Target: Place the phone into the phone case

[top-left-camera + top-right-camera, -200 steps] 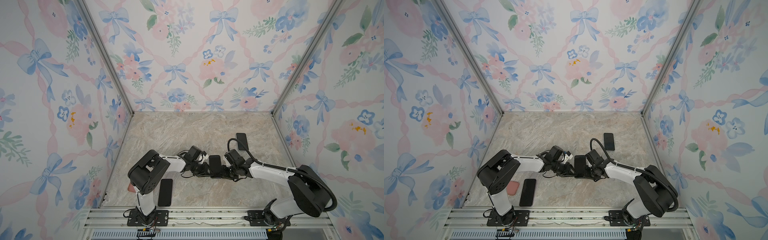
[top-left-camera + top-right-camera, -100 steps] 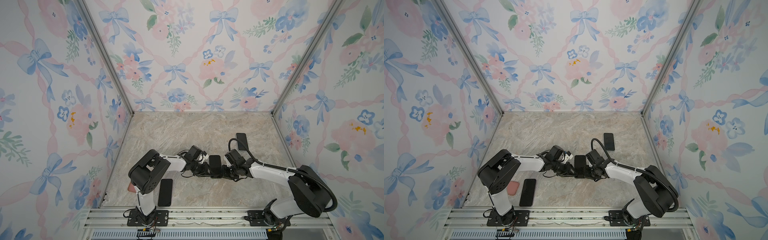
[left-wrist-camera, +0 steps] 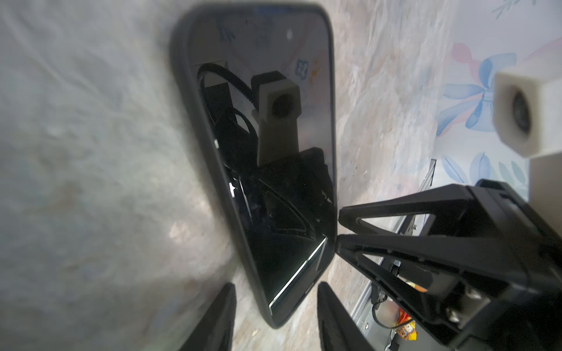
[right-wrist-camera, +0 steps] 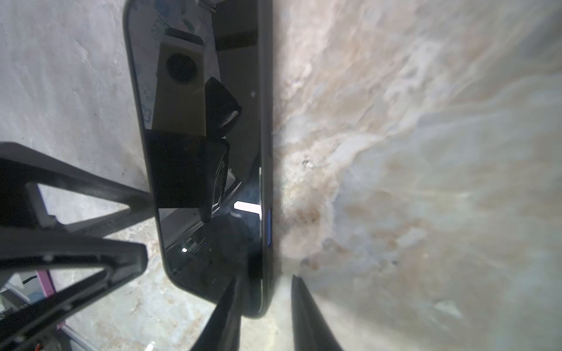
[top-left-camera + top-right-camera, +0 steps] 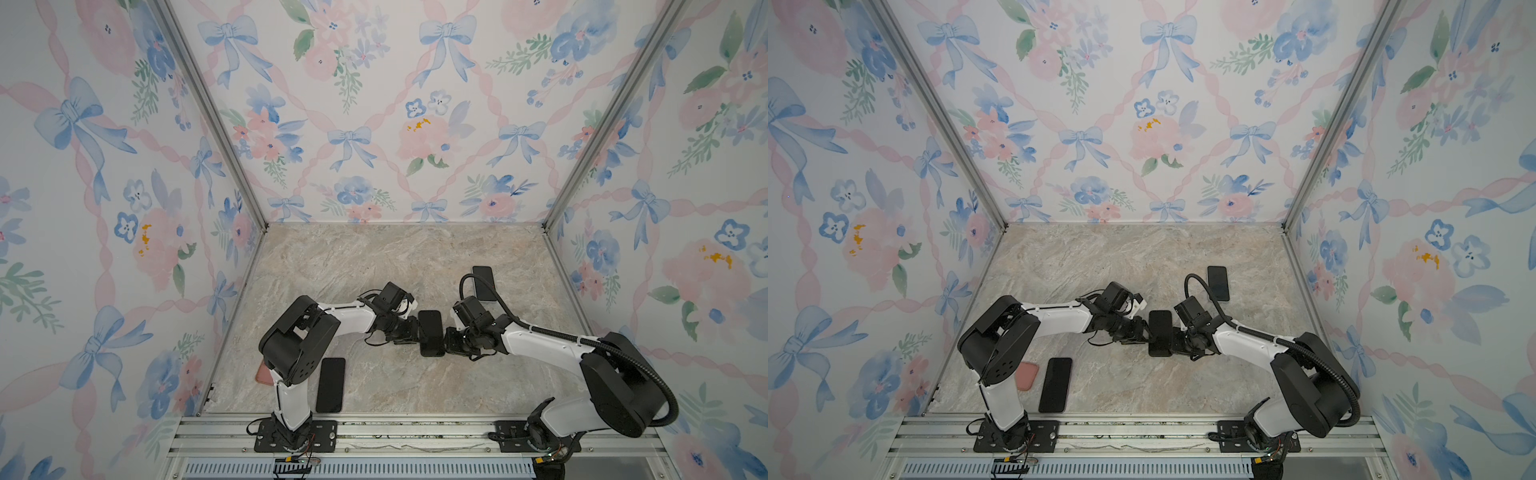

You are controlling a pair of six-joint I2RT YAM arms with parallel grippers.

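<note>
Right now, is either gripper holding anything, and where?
No clamped hold visible: left gripper and right gripper each straddle an opposite long edge of the cased phone, jaws open with gaps showing.

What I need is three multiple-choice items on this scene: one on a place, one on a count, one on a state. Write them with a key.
1. The middle phone lies
A. against the back wall
B. between the two hands
C. on the front rail

2. Black phone-sized slabs on the table:
A. one
B. three
C. five

3. The middle phone's screen is
A. face down
B. lit with a picture
C. up and dark

B: the left hand and right hand flank its long sides.
B: the middle phone, the front slab and the rear slab.
C: its dark glass shows only reflections.
</note>
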